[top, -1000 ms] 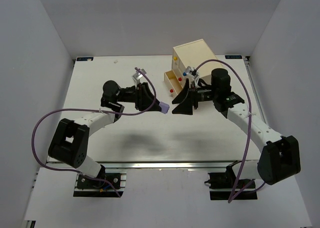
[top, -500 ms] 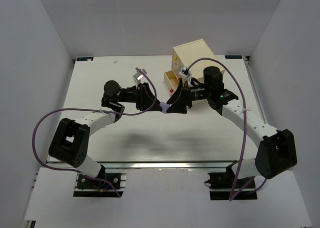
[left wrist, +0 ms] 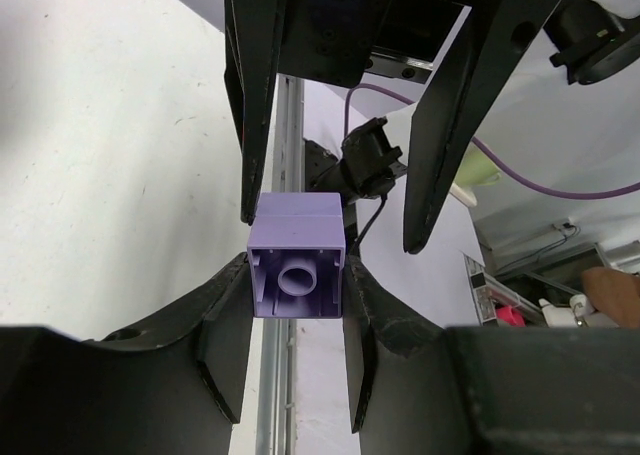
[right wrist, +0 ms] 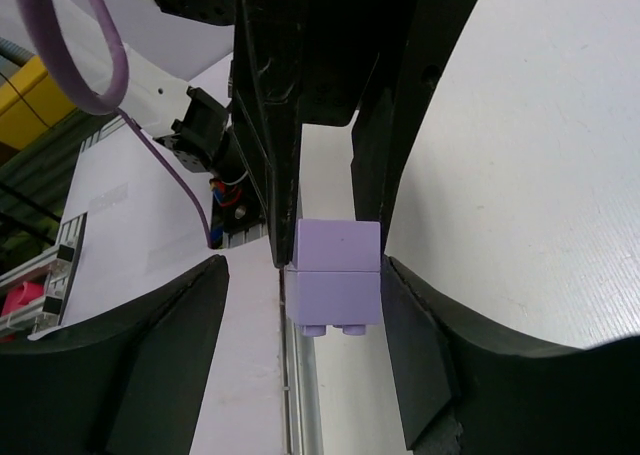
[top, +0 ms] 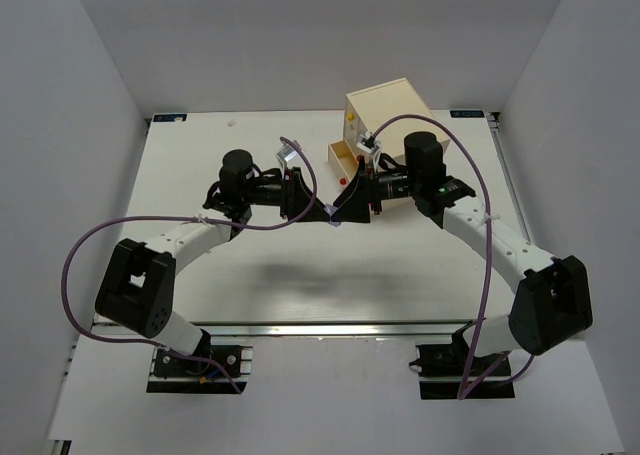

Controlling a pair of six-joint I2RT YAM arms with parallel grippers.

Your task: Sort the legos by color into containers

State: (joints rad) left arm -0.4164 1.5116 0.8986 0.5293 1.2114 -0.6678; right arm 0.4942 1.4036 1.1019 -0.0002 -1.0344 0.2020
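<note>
My left gripper point(left wrist: 297, 267) is shut on a purple lego point(left wrist: 297, 255) and holds it in the air above the table's middle point(top: 333, 216). The hollow underside of the lego faces the left wrist camera. My right gripper point(right wrist: 305, 270) comes from the opposite side, open, with its fingers point(left wrist: 450, 125) on either side of the same lego point(right wrist: 335, 275). One finger is against the brick or nearly so, and the other stands apart with a clear gap. The cream chest of containers point(top: 385, 110) stands behind the right arm, with one drawer point(top: 345, 160) pulled out. No other legos show.
The two grippers meet tip to tip point(top: 332, 215) just in front of the open drawer. The chest's coloured knobs point(top: 352, 122) face left. The table's metal front rail point(top: 320, 327) lies near the arm bases, and purple cables loop from both arms.
My right arm has moved left until its jaws bracket the lego, and those jaws have narrowed. The left arm has shifted slightly right, still gripping the brick.
</note>
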